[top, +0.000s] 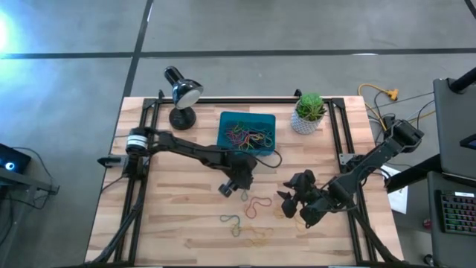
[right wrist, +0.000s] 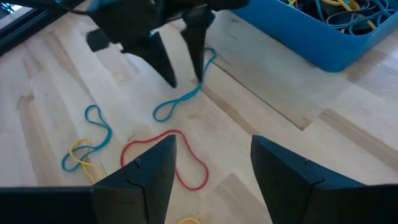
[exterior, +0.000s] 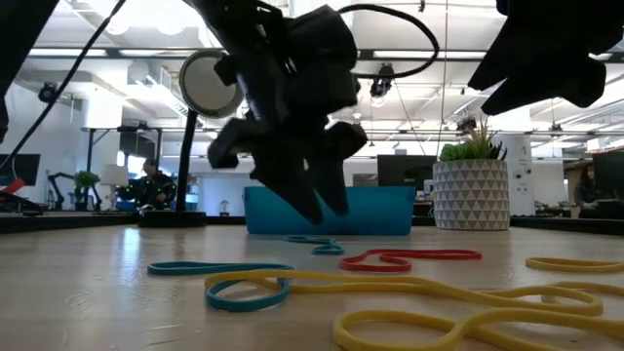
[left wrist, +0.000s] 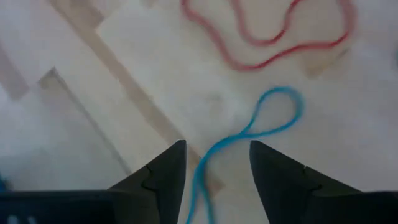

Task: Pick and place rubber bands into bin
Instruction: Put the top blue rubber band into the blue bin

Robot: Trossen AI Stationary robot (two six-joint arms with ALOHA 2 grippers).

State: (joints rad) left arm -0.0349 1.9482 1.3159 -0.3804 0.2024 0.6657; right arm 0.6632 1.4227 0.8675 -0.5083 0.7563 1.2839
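Observation:
A blue rubber band (left wrist: pixel 249 134) lies flat on the wooden table just in front of the teal bin (top: pixel 223 130), which holds several bands. My left gripper (left wrist: pixel 214 155) is open and points down at a slant, one finger on either side of the blue band (right wrist: pixel 180 99). In the low view its fingertips (exterior: pixel 327 210) hang just above the table. A red band (left wrist: pixel 267 43) lies in front and to the right of the blue one. More bands (top: pixel 232 222) lie nearer the front edge. My right gripper (right wrist: pixel 214 162) waits open to the right, above the table, near a yellow band (top: pixel 286 214).
A black desk lamp (top: pixel 182 93) stands at the far left and a white plant pot (top: pixel 309 115) at the far right of the bin. A black cable (top: pixel 271 160) loops from the left arm. Black frame rails (top: pixel 338 134) run along the table's sides.

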